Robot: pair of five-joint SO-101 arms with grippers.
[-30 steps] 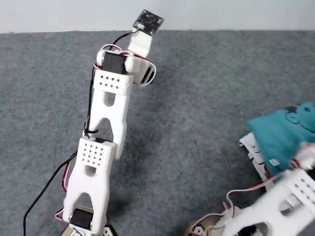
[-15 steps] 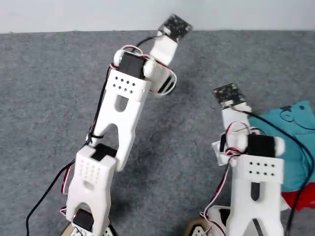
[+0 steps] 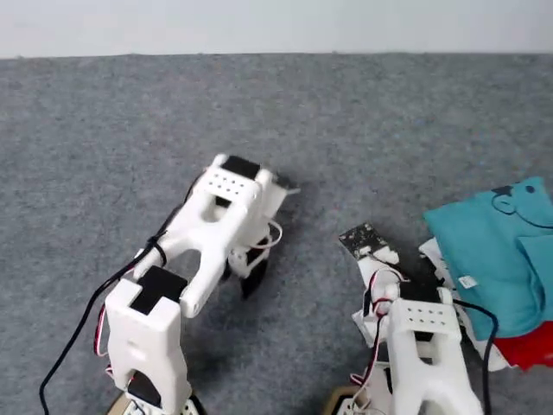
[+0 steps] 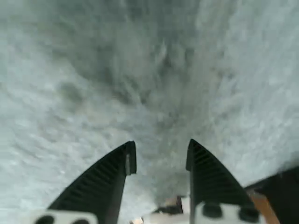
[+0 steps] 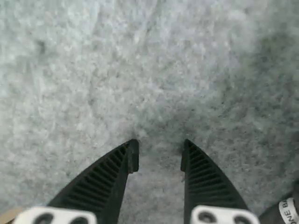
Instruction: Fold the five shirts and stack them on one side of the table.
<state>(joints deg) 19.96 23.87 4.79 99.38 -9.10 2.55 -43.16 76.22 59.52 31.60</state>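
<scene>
A folded teal shirt (image 3: 488, 259) tops a stack at the table's right edge. A red shirt (image 3: 529, 350) and a strip of white fabric (image 3: 438, 257) show beneath it. The left arm (image 3: 220, 220) is folded low over the middle of the grey carpet. My left gripper (image 4: 159, 161) points down at bare carpet, open, with nothing between its fingers. The right arm (image 3: 410, 324) is tucked back near its base, just left of the stack. My right gripper (image 5: 158, 156) is open over bare carpet, holding nothing.
Grey carpet (image 3: 104, 156) covers the whole table up to the pale wall at the back. Black and red cables (image 3: 82, 324) trail along the left arm. Both arm bases sit at the near edge.
The left arm, stretched toward the far edge before, has folded back and dropped low. The right arm has left the shirt stack, swung left and pulled in toward its base.
</scene>
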